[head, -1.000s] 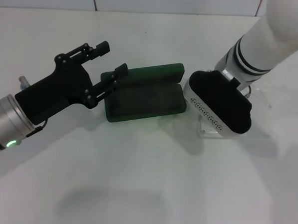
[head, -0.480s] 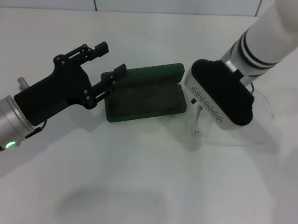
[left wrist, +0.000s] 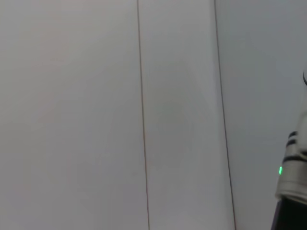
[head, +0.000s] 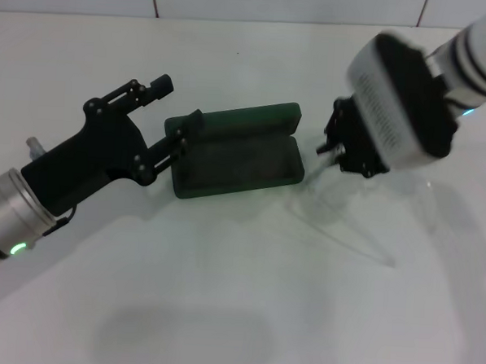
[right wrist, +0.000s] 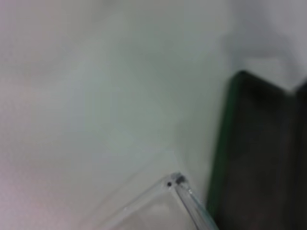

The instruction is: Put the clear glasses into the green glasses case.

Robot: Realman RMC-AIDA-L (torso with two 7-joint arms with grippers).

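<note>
No readable writing or brand on anything in view.

Green glasses case [head: 236,151] lies open on the white table [head: 221,295], lid hinged back toward the far side, dark lining up. In the right wrist view the case [right wrist: 259,153] fills one edge of the shot.

Right pincer [head: 336,148] hangs just beside the case's right end, arm coming in from the upper right, wrist angled down toward the table. It's clenched on the clear glasses [head: 339,207], which hang tilted below it, one thin arm trailing down to the table on the right. Glasses are outside the case, near its right end; hinge corner of the frame [right wrist: 175,184] shows in the right wrist view.

Left pincer [head: 175,107] reaches in from the lower left, fingers spread and released, the nearer fingertip over the case's left end; can't tell if it touches
</note>
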